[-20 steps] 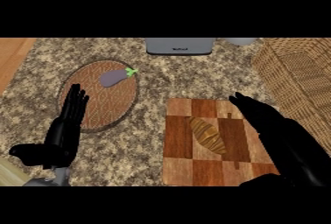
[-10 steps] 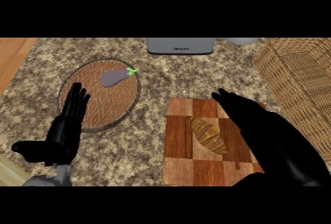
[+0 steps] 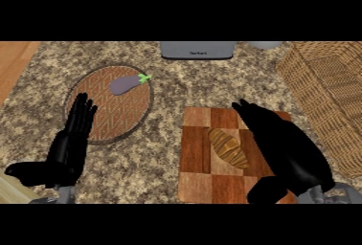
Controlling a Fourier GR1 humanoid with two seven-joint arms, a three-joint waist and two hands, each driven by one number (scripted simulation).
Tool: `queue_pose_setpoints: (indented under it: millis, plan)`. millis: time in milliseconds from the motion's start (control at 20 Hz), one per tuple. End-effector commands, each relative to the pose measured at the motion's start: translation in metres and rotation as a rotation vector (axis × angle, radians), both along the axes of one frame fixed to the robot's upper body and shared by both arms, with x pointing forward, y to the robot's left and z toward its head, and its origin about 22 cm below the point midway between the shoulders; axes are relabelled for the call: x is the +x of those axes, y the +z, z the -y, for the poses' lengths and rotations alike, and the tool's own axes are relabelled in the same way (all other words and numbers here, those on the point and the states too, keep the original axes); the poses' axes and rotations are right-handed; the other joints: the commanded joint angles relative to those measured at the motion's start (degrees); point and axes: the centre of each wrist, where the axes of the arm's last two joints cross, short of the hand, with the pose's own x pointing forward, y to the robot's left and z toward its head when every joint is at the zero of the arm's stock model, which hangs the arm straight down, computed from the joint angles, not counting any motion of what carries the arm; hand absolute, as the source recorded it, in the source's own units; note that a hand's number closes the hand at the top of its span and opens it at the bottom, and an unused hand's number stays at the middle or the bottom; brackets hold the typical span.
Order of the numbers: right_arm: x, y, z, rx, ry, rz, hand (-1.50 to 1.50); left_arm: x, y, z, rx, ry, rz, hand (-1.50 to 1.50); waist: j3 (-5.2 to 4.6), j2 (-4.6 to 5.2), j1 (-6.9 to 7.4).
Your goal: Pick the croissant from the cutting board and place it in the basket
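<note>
A kitchen: a speckled stone desk (image 3: 170, 86) carries a checkered wooden cutting board (image 3: 194, 167) with a croissant (image 3: 227, 147), an eggplant (image 3: 126, 84) on a round brown plate (image 3: 106, 115), a wicker basket (image 3: 325, 91) and a grey appliance (image 3: 197, 50).

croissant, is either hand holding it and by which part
Nothing is held. The croissant lies on the cutting board; the right hand is open just to its right, fingers straight. The left hand rests open at the view's left.
</note>
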Motion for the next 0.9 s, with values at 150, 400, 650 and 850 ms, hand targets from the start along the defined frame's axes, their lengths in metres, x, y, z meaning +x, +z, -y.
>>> queue_pose_setpoints:
  millis: [150,400,650,850]
  plan:
    - [0.004,-0.035,-0.006,-0.008,-0.033,-0.037,-1.5,0.016,-0.017,0.005,0.005,0.003,0.009,0.0,0.02,0.09,-0.21]
    - [-0.021,-0.037,-0.013,0.014,-0.03,-0.005,-1.5,-0.003,0.016,-0.009,-0.011,0.014,-0.004,0.0,0.03,-0.03,-0.11]
    - [0.006,-0.052,-0.026,-0.027,-0.045,0.015,-1.5,0.004,0.012,0.003,0.014,0.004,-0.003,0.0,0.03,0.04,0.04]
    - [-0.002,-0.045,-0.031,-0.025,-0.052,0.024,-1.5,-0.003,-0.003,0.014,0.0,-0.003,-0.006,0.0,0.02,0.02,-0.08]
